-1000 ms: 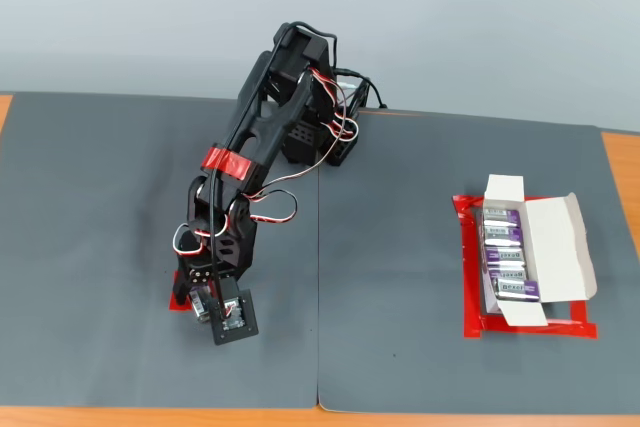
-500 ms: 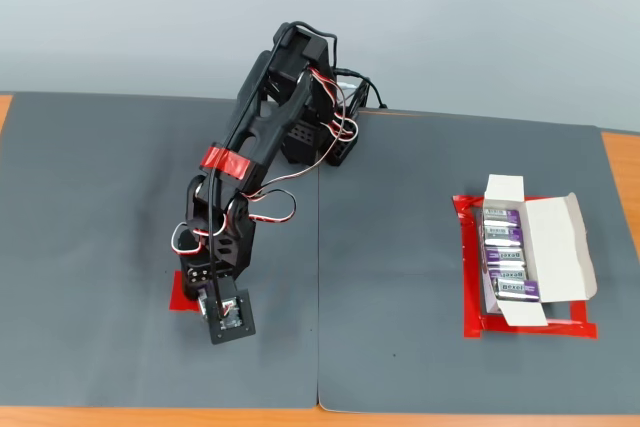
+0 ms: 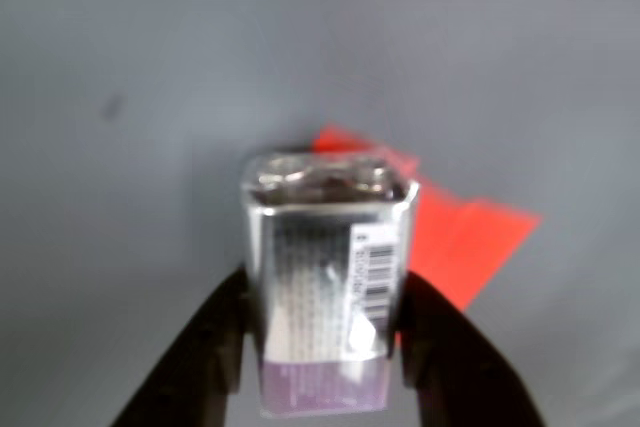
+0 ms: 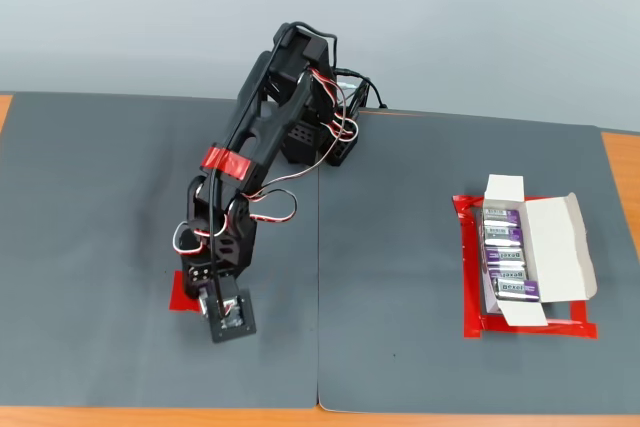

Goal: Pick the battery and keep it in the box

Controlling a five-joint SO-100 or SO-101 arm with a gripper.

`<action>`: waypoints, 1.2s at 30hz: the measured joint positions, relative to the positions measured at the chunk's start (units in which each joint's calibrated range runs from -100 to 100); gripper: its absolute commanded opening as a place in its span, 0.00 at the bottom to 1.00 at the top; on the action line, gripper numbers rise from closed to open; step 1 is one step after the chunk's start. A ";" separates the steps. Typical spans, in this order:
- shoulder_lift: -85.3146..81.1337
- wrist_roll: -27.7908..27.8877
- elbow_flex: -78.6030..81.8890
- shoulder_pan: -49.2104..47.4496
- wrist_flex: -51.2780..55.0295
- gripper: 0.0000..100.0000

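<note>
Between jaws [image 3: 325, 347]: battery [image 3: 325, 287] clamped lying flat, on red tape patch [image 3: 465, 237]; box [image 4: 520, 262] well apart.

Gripper [image 3: 325, 332] clamps battery [image 3: 325, 292] on red tape [image 3: 465, 237].

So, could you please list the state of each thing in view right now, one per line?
battery: gripped between the two fingers, on its red tape patch.
gripper: shut on the battery, over the left mat in the fixed view.
box: flaps open, lying inside the red tape frame, a row of batteries already inside.
</note>
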 measured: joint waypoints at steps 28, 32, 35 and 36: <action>-26.25 -9.38 -2.25 -25.13 6.85 0.02; -27.36 -9.47 -2.25 -30.88 6.85 0.02; -27.44 -9.47 -2.25 -35.74 6.85 0.02; -27.44 -9.47 -2.25 -37.14 6.85 0.02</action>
